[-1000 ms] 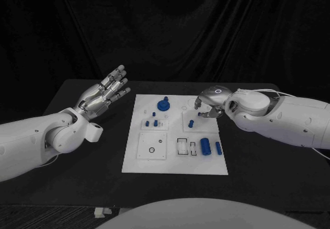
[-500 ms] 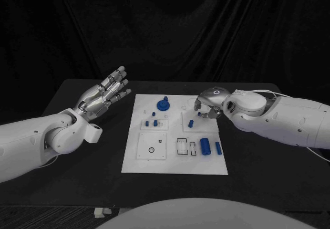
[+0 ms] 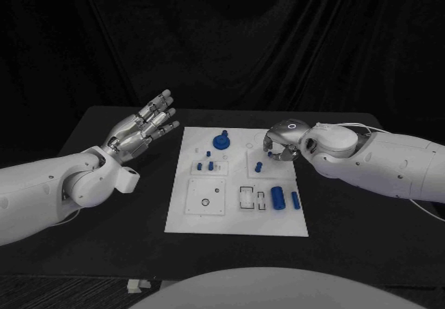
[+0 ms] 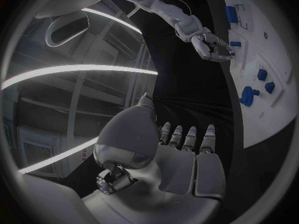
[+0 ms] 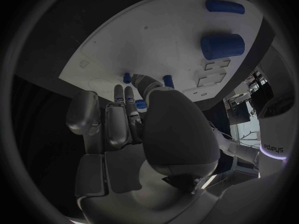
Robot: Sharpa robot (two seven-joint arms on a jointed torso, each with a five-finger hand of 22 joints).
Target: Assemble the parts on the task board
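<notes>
Lying flat in the middle of the black table (image 3: 111,251), the white task board (image 3: 236,222) carries several blue parts. A knob-shaped blue piece (image 3: 220,140) stands near its far edge, two short pegs (image 3: 205,166) sit left of centre, and a thick cylinder (image 3: 277,197) lies beside a thinner one (image 3: 295,200) toward the near right. A small blue peg (image 3: 258,167) stands just under the right hand (image 3: 281,143), whose fingers curl down over the board's far right part; whether they grip anything I cannot tell. The left hand (image 3: 144,126) hovers left of the board, palm raised, fingers straight and apart, holding nothing.
</notes>
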